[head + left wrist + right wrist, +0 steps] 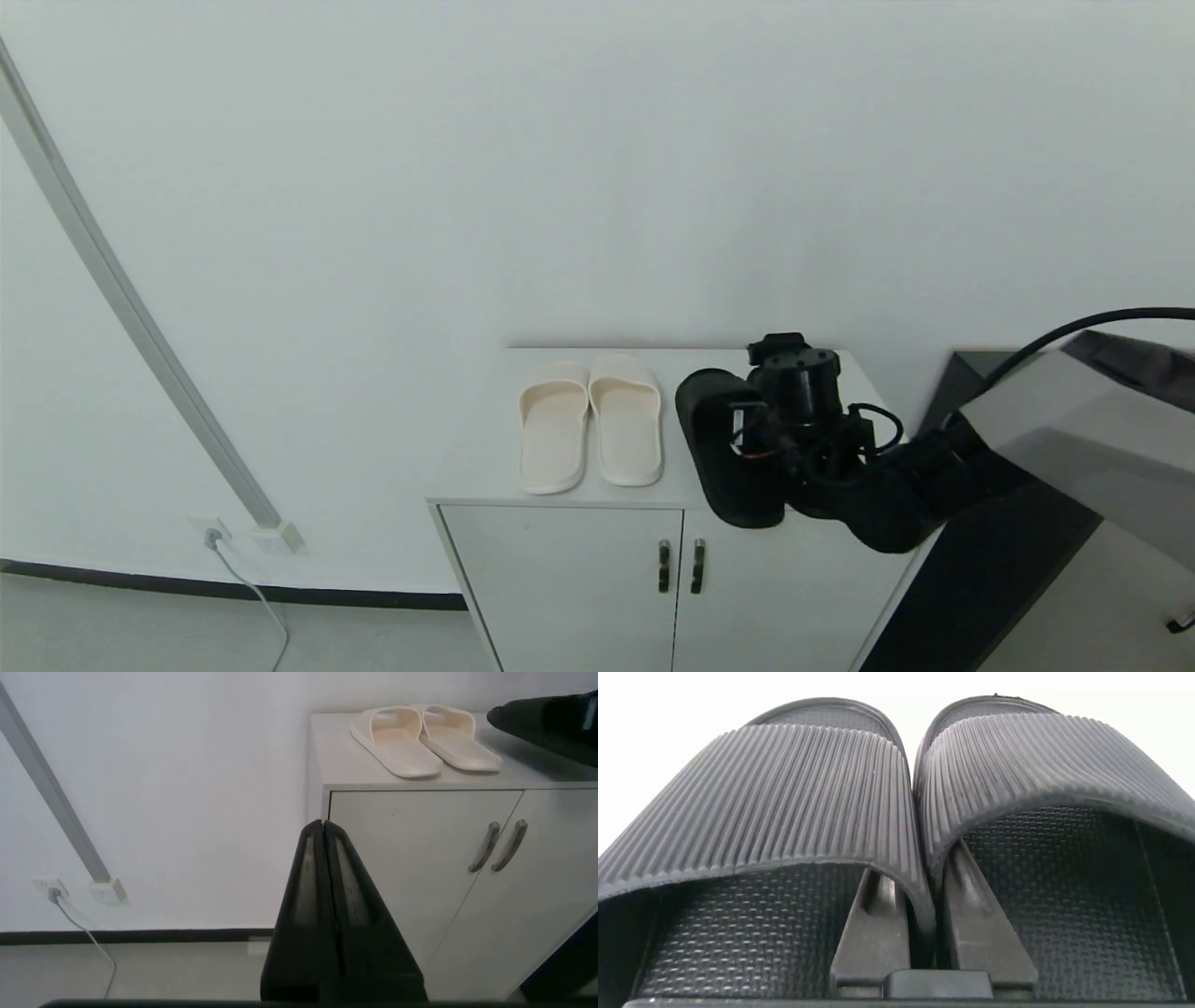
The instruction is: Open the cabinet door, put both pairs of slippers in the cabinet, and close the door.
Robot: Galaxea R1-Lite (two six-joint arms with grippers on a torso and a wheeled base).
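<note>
Black slippers (733, 448), right of centre in the head view, are held side by side just above the cabinet (485, 471) top, apparently so both can be carried in one pinch. The right gripper (920, 905) is clamped on their adjoining inner walls, one finger inside each. The left gripper (323, 835) is held empty, fingers pressed together, facing the unopened doors (560, 588).

Right arm (878, 495) black, cylindrical wrist; grey shell; black cable (1055, 341); left gripper (323, 831) black, tapered.
</note>
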